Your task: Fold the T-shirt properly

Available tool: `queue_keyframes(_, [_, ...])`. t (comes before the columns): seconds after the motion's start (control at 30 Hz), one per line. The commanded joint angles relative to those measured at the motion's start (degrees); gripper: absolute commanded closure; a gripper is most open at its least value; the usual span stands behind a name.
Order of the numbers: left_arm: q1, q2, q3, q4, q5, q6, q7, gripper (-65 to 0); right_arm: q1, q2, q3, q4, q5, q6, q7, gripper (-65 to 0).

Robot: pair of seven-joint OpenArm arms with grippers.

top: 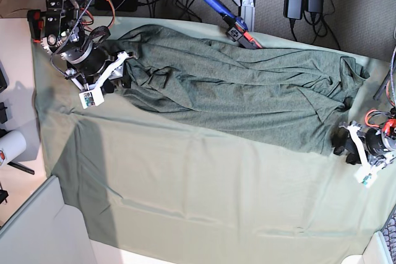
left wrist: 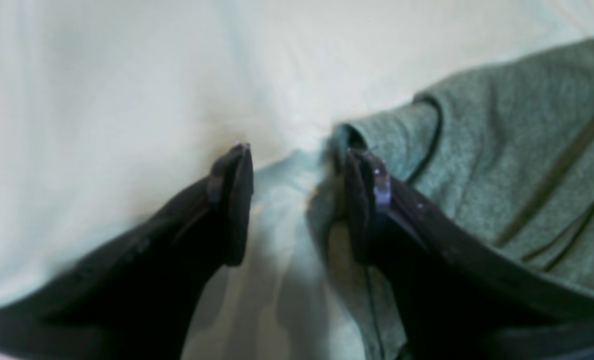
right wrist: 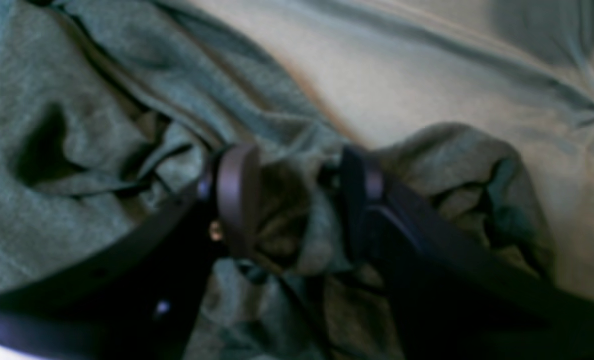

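I see the T-shirt (top: 247,88) lying across the far half of the table cloth (top: 204,196), stretched from one arm to the other. My right gripper (top: 120,69) sits over its left end in the base view; my left gripper (top: 343,146) sits at its right, near corner.

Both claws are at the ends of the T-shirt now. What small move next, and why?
Probably shift the left claw inward over the T-shirt edge before closing. Its jaws stand open, with one finger against the hem and only the table cloth between them. The right claw is open too, straddling bunched fabric, so neither end is gripped yet.
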Motion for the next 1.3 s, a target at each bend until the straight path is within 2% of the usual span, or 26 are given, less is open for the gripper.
queue_keyframes(0.0, [-1.5, -0.5, -0.5, -0.1, -0.6, -0.8, -0.7, -33.1, 0.5, 0.8, 0.6, 0.8, 0.6, 0.5, 1.3, -27.0])
queue_keyframes(0.1, [-1.5, 0.0, -0.5, -1.1, -1.9, -1.7, 0.0, -33.1, 0.5, 0.8, 0.6, 0.8, 0.6, 0.5, 1.3, -27.0])
queue_keyframes(0.27, [-1.7, 0.0, -0.5, 0.1, -8.2, -6.5, 2.8, -33.1, 0.5, 0.8, 0.6, 0.8, 0.6, 0.5, 1.3, -27.0])
queue_keyframes(0.57, [-1.6, 0.0, -0.5, 0.7, -10.0, -8.9, 4.7, -33.1, 0.5, 0.8, 0.6, 0.8, 0.6, 0.5, 1.4, -27.0])
queue_keyframes(0.7, [-1.6, 0.0, -0.5, 0.7, -10.0, -8.9, 4.6, -33.0, 0.5, 0.8, 0.6, 0.8, 0.6, 0.5, 1.5, -27.0])
queue_keyframes(0.77, [-1.6, 0.5, -0.5, 0.7, -8.7, -8.9, 4.7, -29.1, 0.5, 0.8, 0.6, 0.8, 0.6, 0.5, 1.5, -27.0])
queue_keyframes(0.87, [-1.6, 2.0, -0.5, 0.7, -6.3, -8.9, 4.9, -19.7, 0.5, 0.8, 0.6, 0.8, 0.6, 0.5, 1.5, -27.0])
queue_keyframes(1.07, [-1.6, 2.9, -0.4, 0.7, -5.7, -8.9, 5.3, -4.9, 0.5, 0.8, 0.6, 0.8, 0.6, 0.5, 1.4, -26.9])
queue_keyframes(1.17, [-1.6, 2.1, -0.4, 0.7, -7.1, -11.1, 6.8, -4.3, 0.5, 0.8, 0.6, 0.8, 0.6, 0.5, 1.5, -27.0])
queue_keyframes(1.27, [-1.0, 0.7, -0.4, 0.9, -12.5, -11.1, 8.8, -4.3, 0.5, 0.8, 0.6, 0.8, 0.6, 0.5, 1.5, -26.9])
